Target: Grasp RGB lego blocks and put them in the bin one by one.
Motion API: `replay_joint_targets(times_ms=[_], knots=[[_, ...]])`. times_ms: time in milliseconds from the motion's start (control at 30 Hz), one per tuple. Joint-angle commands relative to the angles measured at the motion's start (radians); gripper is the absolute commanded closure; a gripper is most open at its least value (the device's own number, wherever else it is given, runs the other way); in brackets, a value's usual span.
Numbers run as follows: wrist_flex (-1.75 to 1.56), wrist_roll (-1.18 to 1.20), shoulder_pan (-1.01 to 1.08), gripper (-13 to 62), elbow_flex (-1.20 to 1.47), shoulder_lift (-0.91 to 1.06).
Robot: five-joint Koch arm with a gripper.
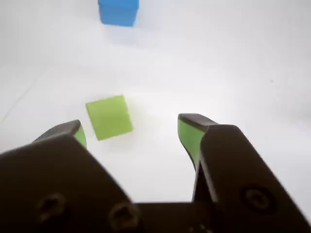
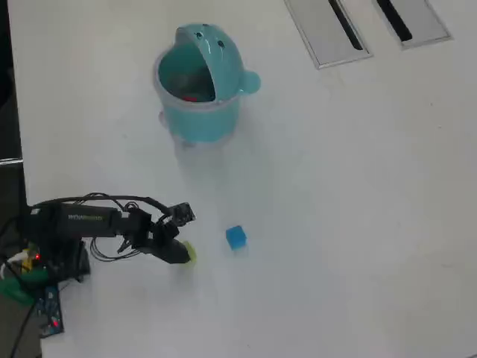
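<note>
Yellow-green lego block [image 1: 109, 117], a small matte cube, lies on the white table [image 1: 243, 73] just ahead of the gripper [image 1: 131, 131] in wrist view, nearer the left jaw than the right, not touching either as far as shown. Jaws stand wide apart, nothing between them; both are dark plastic w/ green inner pads (screw heads show on the near housing). Past the yellow-green block, well apart from it, sits the blue lego block [image 1: 118, 11], cut off by the top edge; bare table between the two.

Overhead view: yellow-green block [image 2: 190, 253] peeks out at the gripper [image 2: 182, 255] tip, mostly covered by it. Blue block [image 2: 235, 238] is near, to its right. The bin [image 2: 201, 112], round teal plastic w/ smooth walls, is well apart, up-picture from the block; its domed lid w/ small dark dots is tipped back, opening clear, a side knob at right. Something red [image 2: 191, 97] shows inside the bin, too small to tell its shape. Two grey slotted panels [image 2: 328, 30] are set in the table far beyond the bin. Arm [image 2: 89, 224] trails black cables leftward from the block.
</note>
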Motion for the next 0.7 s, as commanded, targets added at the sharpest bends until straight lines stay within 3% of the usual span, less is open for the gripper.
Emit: replay_joint_targets(times_ms=[0,667], knots=[[-0.043,-0.006,-0.018,13.9,-0.009,0.049],[-0.137,-0.049,-0.048,14.2,0.199,-0.02]])
